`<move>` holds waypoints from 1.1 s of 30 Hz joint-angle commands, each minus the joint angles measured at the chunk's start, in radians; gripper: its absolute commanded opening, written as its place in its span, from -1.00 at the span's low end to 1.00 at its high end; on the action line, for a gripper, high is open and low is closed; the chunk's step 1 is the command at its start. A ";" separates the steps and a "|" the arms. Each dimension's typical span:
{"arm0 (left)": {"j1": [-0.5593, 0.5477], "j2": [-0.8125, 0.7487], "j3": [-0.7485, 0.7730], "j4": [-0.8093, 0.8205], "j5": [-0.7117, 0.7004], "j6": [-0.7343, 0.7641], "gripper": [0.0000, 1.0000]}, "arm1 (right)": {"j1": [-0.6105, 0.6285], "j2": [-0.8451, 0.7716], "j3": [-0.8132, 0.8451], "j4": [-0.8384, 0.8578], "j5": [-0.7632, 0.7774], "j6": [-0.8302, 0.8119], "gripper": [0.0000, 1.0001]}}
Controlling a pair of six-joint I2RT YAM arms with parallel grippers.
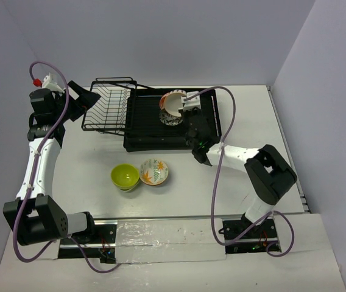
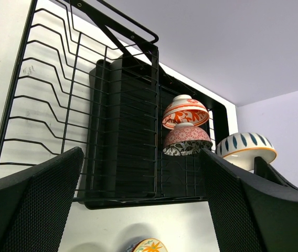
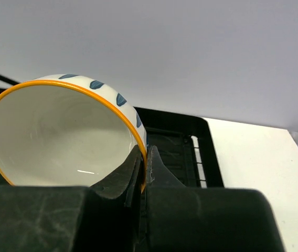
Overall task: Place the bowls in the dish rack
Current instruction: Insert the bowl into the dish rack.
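We have the right claw [image 3: 142, 169] pinching the rim of a cream bowl with an orange edge and blue leaf marks [image 3: 60, 136], one finger inside and one outside. The bowl is tipped on its side over the far middle of the large black dish rack [image 1: 142, 132]. Two bowls already sit close together in the slatted tray, a red-orange patterned bowl [image 2: 185, 111] and a pink-red patterned bowl [image 2: 187, 140]. The carried bowl hangs just beside them, and we cannot tell whether it touches either one. The step in hand, as we judge it, is setting this bowl down. We should lower it slowly into the free slats next to the pair, keeping the tilt so that it leans rather than rolls. The fingers should part only once the tray takes its weight, because a rim grip this thin may let the bowl swing or slip and knock its neighbours. We should then draw the claw straight up and away from the rim. The left claw [image 1: 80, 97] waits with its fingers spread wide and nothing between them, at the left of the black wire basket section [image 1: 106, 109]. A lime green round bowl [image 1: 125, 176] and a white bowl with an orange leaf pattern [image 1: 154, 172] sit touching on the white counter [image 1: 264, 115], near of the rack and not yet loaded.
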 commanded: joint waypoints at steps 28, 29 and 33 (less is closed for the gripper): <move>0.004 0.033 0.022 0.051 0.024 0.015 0.99 | -0.334 0.214 0.290 -0.151 -0.240 0.083 -1.00; 0.004 0.036 0.022 0.051 0.025 0.015 0.98 | -0.339 0.227 0.298 -0.142 -0.222 0.074 -1.00; 0.004 0.050 0.025 0.052 0.033 0.015 0.99 | -0.363 0.252 0.308 -0.128 -0.186 0.089 -1.00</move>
